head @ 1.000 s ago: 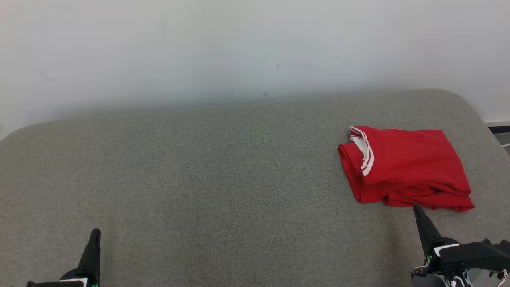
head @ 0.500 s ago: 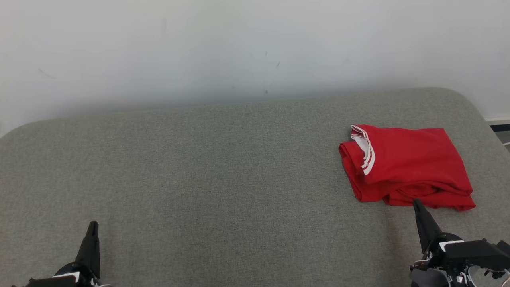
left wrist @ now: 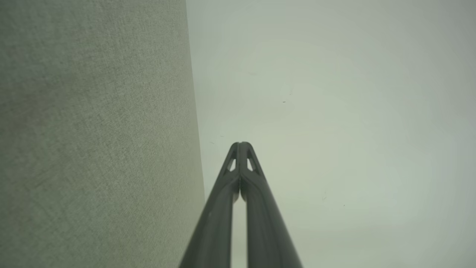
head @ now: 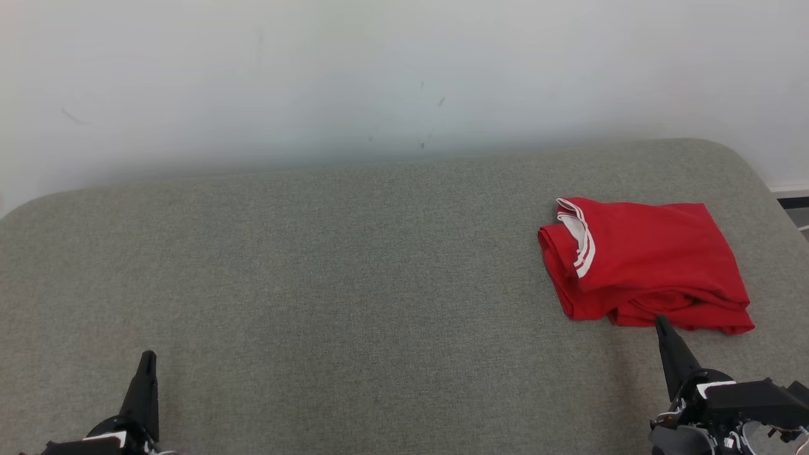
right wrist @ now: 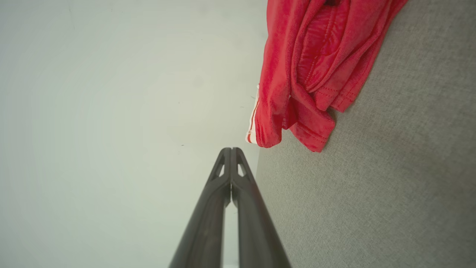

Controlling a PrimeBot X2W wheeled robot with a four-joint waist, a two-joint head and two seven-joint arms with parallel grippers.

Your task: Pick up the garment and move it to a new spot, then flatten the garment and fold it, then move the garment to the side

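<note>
A red garment (head: 651, 262) with white-striped trim lies folded in a compact bundle at the right end of the grey upholstered surface (head: 347, 265). My right gripper (head: 662, 323) is shut and empty, its tip just short of the garment's near edge. In the right wrist view the shut right gripper (right wrist: 231, 149) points past the garment (right wrist: 312, 74), which lies to the upper right. My left gripper (head: 148, 357) sits at the lower left, far from the garment. The left wrist view shows the left gripper (left wrist: 241, 144) shut with nothing in it.
A plain white wall (head: 379, 69) rises right behind the grey surface. The surface's rounded right corner (head: 739, 158) is close beyond the garment, with a strip of floor (head: 793, 208) past it. Bare grey fabric spans the middle and left.
Both grippers shifted slightly up the head view over the first half second, then held still. The garment has not moved.
</note>
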